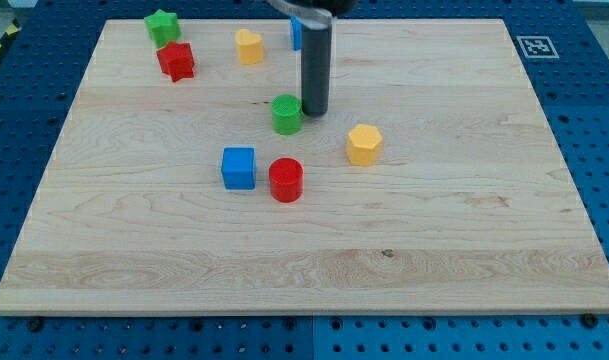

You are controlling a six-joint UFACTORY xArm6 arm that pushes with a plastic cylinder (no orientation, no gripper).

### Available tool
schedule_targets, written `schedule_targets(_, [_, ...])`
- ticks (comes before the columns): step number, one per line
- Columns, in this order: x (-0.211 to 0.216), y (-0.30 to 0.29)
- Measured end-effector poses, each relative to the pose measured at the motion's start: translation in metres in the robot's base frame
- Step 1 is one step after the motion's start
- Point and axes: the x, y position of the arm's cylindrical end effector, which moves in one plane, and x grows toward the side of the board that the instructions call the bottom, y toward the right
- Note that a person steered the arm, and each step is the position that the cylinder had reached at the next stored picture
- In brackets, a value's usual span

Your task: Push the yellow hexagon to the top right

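Bright, even light; sharp focus

yellow hexagon — flat, mid-board

We see a green cylinder, red cylinder, blue cube, green star, red star on the wooden board.

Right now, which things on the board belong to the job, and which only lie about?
For the job: yellow hexagon block; my tip, up-left of it beside the green cylinder block.

Lying about: blue cube, red cylinder, yellow heart-shaped block, red star, green star.
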Motion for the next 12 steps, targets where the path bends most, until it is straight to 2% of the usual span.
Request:
schedule_targets(1, [0.046,0.002])
schedule_targets(2, [0.057,0.006])
schedule_targets(3, [0.057,0.010])
schedule_targets(5, [0.057,0.079])
schedule_targets(6, [0.050,0.110])
schedule_targets(8, [0.039,0.117])
schedule_targets(10, [-0.016,0.125])
schedule_targets(12, [-0.064,0.166])
